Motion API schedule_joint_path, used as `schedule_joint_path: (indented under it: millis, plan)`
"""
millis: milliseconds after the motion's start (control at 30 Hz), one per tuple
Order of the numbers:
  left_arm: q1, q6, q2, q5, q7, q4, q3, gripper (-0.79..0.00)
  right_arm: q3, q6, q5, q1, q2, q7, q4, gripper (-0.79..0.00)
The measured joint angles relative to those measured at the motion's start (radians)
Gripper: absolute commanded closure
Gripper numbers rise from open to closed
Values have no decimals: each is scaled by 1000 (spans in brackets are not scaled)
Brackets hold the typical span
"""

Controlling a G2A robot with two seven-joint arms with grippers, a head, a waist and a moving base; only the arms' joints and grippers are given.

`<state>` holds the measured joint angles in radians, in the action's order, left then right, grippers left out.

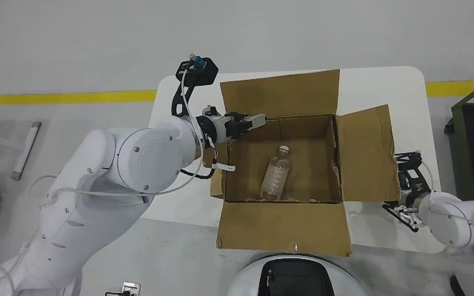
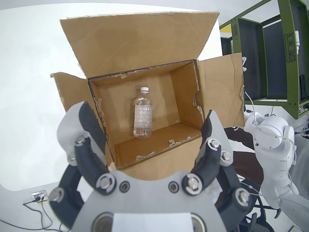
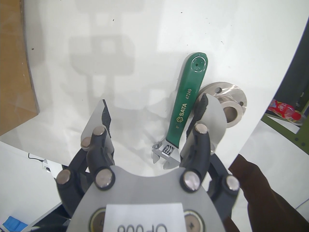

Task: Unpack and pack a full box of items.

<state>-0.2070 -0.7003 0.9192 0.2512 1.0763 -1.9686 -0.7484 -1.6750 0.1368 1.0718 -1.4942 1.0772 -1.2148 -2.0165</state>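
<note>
Clear bottle lying on the floor of the open cardboard box, left gripper at the box's edge, jaws wide, right gripper over the table, jaws spread above a green-handled wrench beside a metal flange.

box: matt corrugated cardboard | bottle: clear plastic | flange: shiny metal
</note>
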Motion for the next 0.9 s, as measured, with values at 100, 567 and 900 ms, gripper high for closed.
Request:
schedule_joint_path:
  millis: [100,567,900]
  plan:
    - [0,0,0,0,0,0,0,-785,-9,5,2,-6,-1,-3,-20,-662]
    - [0,0,0,0,0,0,0,-785,-28,4,-12,-49,-2,1,-62,-480]
    - [0,0,0,0,0,0,0,-785,-23,23,3,-53,-1,2,-47,-502]
